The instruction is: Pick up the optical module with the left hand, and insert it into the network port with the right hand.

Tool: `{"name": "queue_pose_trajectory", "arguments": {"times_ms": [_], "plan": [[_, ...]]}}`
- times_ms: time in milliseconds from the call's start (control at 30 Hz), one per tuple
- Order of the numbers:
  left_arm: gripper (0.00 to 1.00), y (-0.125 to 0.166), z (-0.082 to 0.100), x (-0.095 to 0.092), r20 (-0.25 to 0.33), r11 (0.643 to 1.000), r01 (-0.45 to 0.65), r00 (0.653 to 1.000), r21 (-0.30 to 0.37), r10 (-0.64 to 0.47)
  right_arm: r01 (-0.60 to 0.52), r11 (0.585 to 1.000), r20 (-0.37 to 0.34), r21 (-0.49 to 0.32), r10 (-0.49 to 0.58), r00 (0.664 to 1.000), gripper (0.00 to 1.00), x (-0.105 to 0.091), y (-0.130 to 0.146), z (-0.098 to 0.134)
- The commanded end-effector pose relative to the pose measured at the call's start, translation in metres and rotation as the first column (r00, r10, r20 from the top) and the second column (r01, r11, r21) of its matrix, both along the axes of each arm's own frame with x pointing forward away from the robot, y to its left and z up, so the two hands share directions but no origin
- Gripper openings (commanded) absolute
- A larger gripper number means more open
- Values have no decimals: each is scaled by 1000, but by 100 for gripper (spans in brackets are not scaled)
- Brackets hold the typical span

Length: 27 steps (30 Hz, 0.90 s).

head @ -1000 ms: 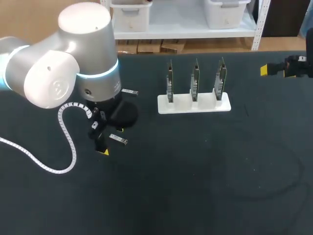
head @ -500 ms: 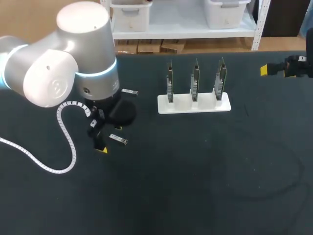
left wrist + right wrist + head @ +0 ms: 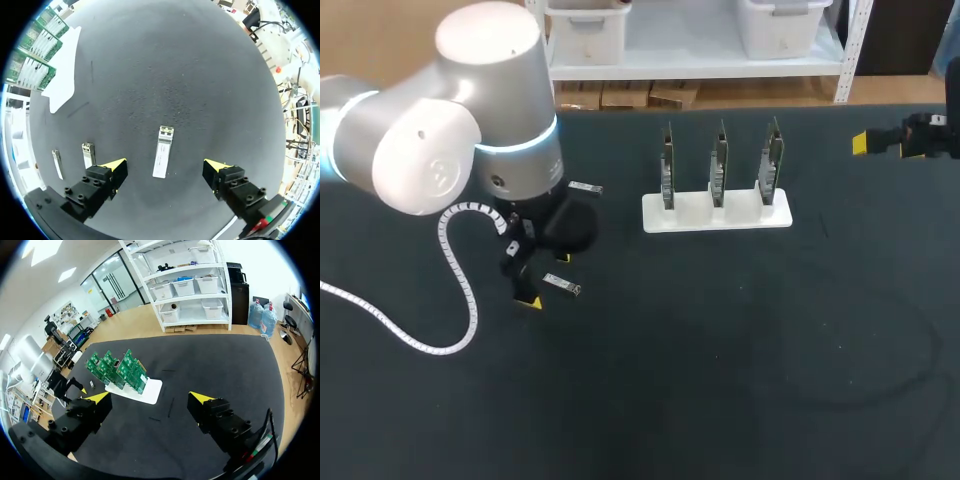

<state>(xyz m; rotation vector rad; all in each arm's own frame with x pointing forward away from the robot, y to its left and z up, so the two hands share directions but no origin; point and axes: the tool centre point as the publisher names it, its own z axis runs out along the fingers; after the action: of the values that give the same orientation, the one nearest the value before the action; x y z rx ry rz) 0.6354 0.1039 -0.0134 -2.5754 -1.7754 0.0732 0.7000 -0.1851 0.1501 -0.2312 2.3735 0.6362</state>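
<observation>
My left gripper point(image 3: 165, 167) hangs spread wide over the dark table point(image 3: 720, 380). The optical module point(image 3: 163, 152) lies flat on the mat between its yellow tips, lengthwise along the fingers. It touches neither finger, so nothing is gripped, and I see bare mat on both sides of it up to each tip. Just outside one finger lies a spare module point(image 3: 88, 153), close to that fingertip, and beyond it a second spare module point(image 3: 57, 163), the two apart from each other. Ahead of the gripper the mat runs open as far as the white stand point(image 3: 62, 70), which sits well off toward the spare modules' side. Three circuit boards point(image 3: 35, 47) stand upright in the stand; I cannot make out their ports from here.

My right gripper point(image 3: 150, 400) is likewise parted and empty, held above the table near its edge. The stand is ahead of it, with a broad strip of bare mat between, and more open mat stretches off to the side of its fingers out to the table's rim.
</observation>
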Motion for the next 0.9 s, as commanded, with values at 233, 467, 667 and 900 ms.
{"name": "queue_pose_trajectory", "arguments": {"times_ms": [233, 467, 667, 900], "plan": [[100, 3, -8, 3, -23, 1000, -14, 1000, 11, 14, 0, 1000, 0, 0, 0, 1000, 100, 0, 0, 0], [44, 4, -9, 3, -14, 1000, -18, 1000, 10, 18, 0, 1000, 0, 0, 0, 1000, 100, 0, 0, 0], [0, 2, -9, 4, -3, 1000, -9, 1000, 8, 9, 0, 1000, 0, 0, 0, 1000, 100, 0, 0, 0], [0, 2, -9, 3, 0, 1000, -14, 1000, 15, 14, 0, 1000, 0, 0, 0, 1000, 100, 0, 0, 0]]}}
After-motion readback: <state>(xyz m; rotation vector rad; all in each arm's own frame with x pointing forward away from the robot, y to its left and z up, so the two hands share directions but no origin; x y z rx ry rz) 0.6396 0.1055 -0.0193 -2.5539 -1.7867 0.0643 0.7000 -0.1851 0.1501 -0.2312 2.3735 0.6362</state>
